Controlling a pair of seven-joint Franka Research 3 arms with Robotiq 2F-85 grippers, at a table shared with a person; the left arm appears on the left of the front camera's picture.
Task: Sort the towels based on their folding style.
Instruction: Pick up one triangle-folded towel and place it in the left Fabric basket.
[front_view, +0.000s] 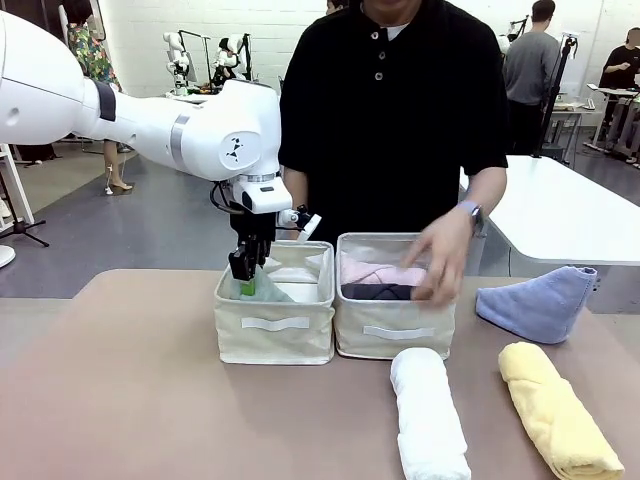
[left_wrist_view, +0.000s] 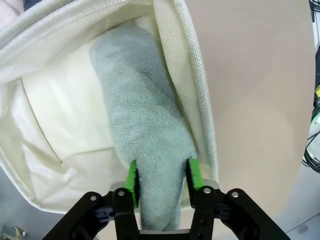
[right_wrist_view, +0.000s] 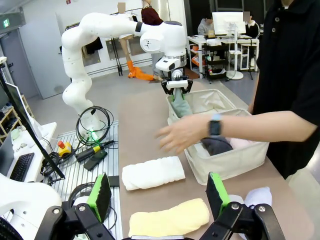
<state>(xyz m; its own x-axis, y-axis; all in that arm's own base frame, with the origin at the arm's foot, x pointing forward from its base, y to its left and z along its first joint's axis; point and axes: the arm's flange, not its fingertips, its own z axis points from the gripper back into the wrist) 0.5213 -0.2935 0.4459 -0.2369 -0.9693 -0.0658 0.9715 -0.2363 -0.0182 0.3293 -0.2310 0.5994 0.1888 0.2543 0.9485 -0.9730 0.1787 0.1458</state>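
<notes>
Our left gripper (left_wrist_view: 163, 172) straddled the green-grey cone towel (left_wrist_view: 140, 110) inside the left bin (left_wrist_view: 192, 90), grip unclear; we judged it should open fully, then rise straight. Right gripper (right_wrist_view: 158, 192) gaped empty.

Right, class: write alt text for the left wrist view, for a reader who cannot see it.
A pale green-grey towel lies inside a cream fabric bin, along its wall, its near end between the green pads of the left tool; whether they grip it is unclear.

The table (front_view: 120, 400) is carrying left bin (front_view: 275, 340) and right bin (front_view: 393, 340) at twelve o'clock — from them, white towel (front_view: 428, 412) is lying at five, yellow towel (front_view: 555, 410) at four, blue towel (front_view: 537, 300) at three.
</notes>
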